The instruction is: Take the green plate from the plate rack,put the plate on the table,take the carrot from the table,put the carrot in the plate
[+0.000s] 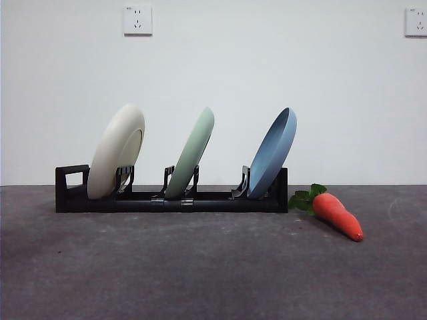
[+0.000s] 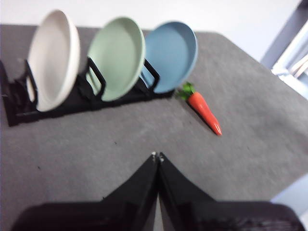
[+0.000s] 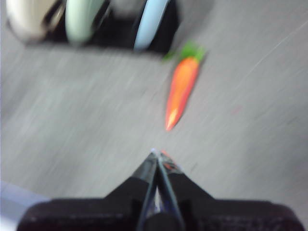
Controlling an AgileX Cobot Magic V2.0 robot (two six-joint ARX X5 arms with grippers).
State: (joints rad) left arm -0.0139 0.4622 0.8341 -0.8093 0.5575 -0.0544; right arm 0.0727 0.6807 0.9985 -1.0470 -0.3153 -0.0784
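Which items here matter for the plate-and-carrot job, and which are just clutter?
In the job:
green plate, middle slot
plate rack
carrot, on the table beside the rack's blue-plate end
left gripper and right gripper, both shut, empty

Just there:
cream-white plate
blue plate
wall sockets

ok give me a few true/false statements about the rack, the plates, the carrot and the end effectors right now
1. The green plate stands in the middle slot of the plate rack, between the cream-white plate and the blue plate. True.
2. The carrot lies in the green plate. False: it lies on the table, beside the rack's blue-plate end.
3. The left end effector is shut and holds nothing. True.
4. The right end effector grips the carrot. False: it is shut, apart from the carrot, holding nothing.
5. The rack's square loop handle is at the blue-plate end. False: it is at the cream-white plate's end.
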